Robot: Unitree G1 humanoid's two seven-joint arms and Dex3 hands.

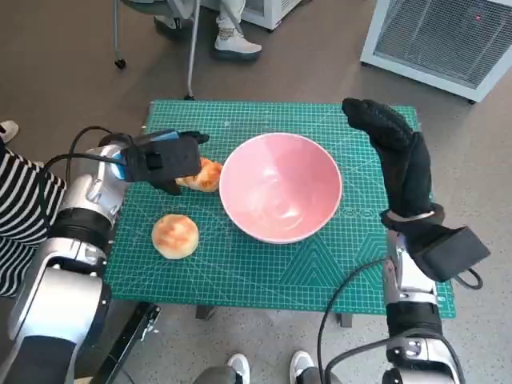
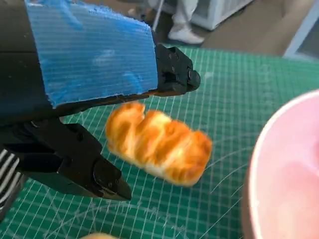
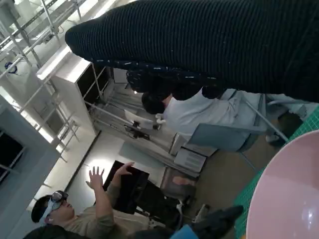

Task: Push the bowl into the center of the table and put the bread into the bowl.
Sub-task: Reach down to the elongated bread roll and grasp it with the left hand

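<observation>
Your left robot hand (image 1: pixel 162 162), left of frame centre, has its fingers (image 2: pixel 107 180) spread around the bread (image 2: pixel 158 142), not clearly gripping. The bowl (image 1: pixel 281 186) sits mid-bench (image 1: pixel 264 272). Your right robot hand (image 1: pixel 392 148) hangs upper right, empty; finger spread cannot be told.

Bowls: you have one pink bowl (image 1: pixel 281 187).
Bread: you have two, a long roll (image 1: pixel 204 174) and a round bun (image 1: pixel 175 235).
Mats: one green mat (image 1: pixel 264 268).
</observation>
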